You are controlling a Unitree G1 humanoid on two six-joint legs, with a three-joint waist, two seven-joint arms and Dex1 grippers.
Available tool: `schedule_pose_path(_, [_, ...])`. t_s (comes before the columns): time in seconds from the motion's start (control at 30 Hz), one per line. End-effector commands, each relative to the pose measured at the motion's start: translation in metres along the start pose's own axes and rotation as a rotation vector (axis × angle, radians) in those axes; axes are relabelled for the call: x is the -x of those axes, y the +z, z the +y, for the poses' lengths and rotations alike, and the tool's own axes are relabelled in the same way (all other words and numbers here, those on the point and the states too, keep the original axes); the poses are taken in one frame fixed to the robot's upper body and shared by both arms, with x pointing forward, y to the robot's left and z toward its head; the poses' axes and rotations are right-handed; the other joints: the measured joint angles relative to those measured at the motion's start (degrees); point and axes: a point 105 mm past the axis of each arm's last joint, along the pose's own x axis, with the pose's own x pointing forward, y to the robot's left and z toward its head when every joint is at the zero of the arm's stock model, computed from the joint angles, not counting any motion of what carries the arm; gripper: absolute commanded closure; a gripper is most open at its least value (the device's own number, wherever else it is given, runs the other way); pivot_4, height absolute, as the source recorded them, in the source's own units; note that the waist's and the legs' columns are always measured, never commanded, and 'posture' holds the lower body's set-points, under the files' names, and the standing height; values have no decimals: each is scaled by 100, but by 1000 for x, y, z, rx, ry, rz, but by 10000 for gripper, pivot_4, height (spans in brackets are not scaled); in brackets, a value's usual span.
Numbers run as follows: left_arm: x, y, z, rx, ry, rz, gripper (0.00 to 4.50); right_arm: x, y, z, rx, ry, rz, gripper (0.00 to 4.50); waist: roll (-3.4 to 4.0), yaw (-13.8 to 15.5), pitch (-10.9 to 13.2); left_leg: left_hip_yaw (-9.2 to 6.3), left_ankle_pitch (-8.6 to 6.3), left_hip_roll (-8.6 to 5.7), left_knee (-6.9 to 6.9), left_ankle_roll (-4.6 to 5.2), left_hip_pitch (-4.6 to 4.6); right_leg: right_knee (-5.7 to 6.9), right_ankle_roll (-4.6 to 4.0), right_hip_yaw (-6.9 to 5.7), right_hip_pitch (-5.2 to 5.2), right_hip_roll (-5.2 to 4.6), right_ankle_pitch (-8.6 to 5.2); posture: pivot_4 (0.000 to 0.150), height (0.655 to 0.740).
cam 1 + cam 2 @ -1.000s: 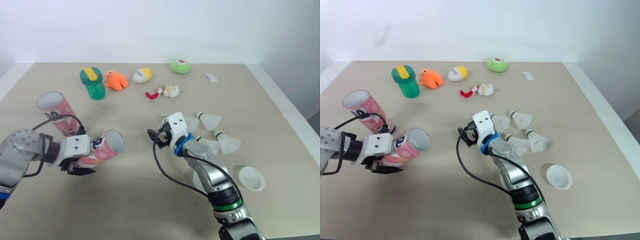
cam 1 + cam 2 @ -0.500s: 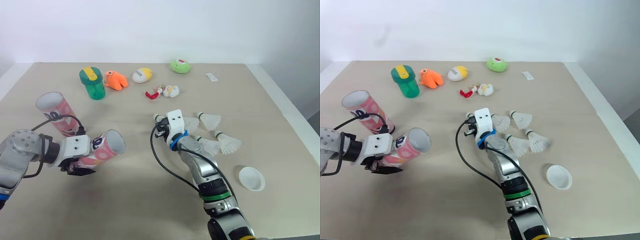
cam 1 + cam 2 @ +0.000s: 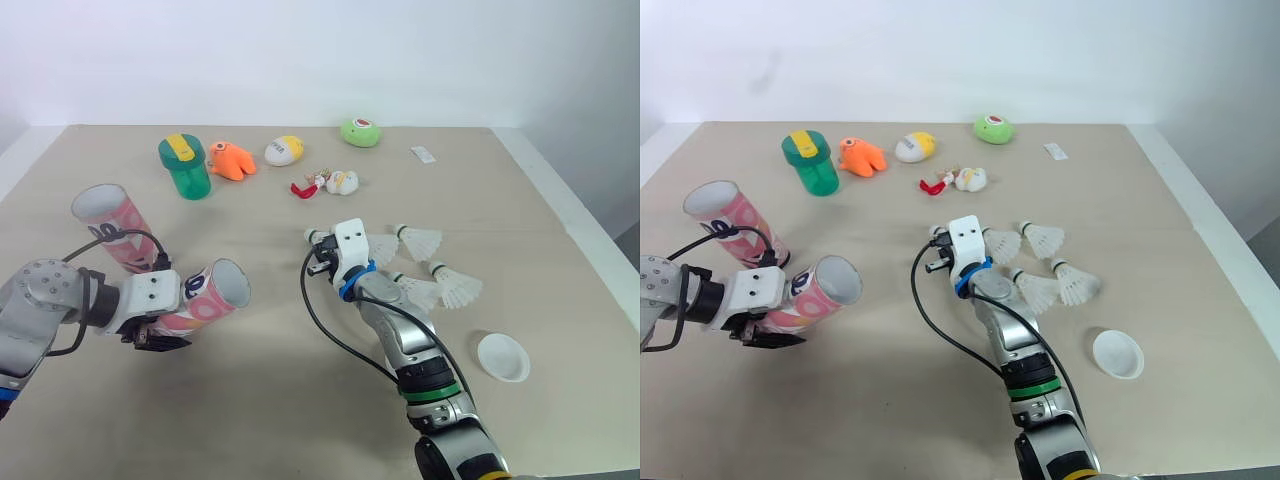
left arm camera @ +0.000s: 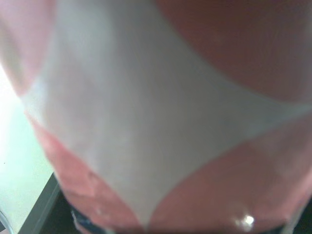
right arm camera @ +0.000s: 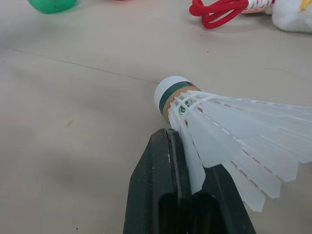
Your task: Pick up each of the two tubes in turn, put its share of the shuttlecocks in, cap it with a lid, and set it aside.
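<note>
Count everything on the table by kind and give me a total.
Tubes: 2
Shuttlecocks: 5
Lids: 2
Green cup: 1
Toys: 4
Paper tag: 1
Total: 15

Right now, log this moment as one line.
left gripper: shut on tube | right gripper: shut on shuttlecock | second tube: uncapped | lids: on table
</note>
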Motion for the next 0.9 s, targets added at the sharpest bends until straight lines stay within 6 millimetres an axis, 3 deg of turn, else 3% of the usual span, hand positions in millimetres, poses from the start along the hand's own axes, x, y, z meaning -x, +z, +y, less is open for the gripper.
schedule_pose_path(0.03, [-8, 3, -8, 1, -40, -21, 11786, -1, 17, 0, 2, -1, -57, 44271, 0, 0, 0, 0, 0, 0, 0, 0, 0, 0, 0, 0, 0, 0, 0, 1500, 7400])
schedule_pose_path(0.07, [-9, 3, -8, 4, -38, -24, 11786, 22, 63, 35, 82, 349, -185, 44271, 9, 4, 9, 0, 0, 0, 0, 0, 0, 0, 0, 0, 0, 0, 0, 1500, 7400])
schedule_pose_path(0.1, [-9, 3, -8, 7, -37, -26, 11786, 52, 87, 66, 169, 636, -249, 44271, 27, 10, 25, -1, 0, 0, 3, 0, -5, -2, 3, -2, 0, -1, 0, 1500, 7400])
schedule_pose_path(0.17, [-10, 3, -8, 10, -35, -28, 11786, 92, 98, 96, 277, 947, -273, 44271, 68, 11, 51, 1, 1, -13, 10, 1, -21, -4, 14, 0, -6, -16, 5, 1500, 7400])
schedule_pose_path(0.33, [-9, 3, -8, 13, -35, -26, 11786, 98, 97, 95, 267, 978, -252, 44271, 24, 12, 13, -14, -12, 0, -4, 22, 5, -6, 11, -16, 13, 2, -25, 1500, 7400])
schedule_pose_path(0.9, [-10, 4, -8, 12, -41, -29, 11786, 99, 94, 91, 261, 964, -227, 44271, 38, 3, 22, -4, -12, -1, -3, 21, -2, -4, 8, -10, 3, -2, -22, 1500, 7400])
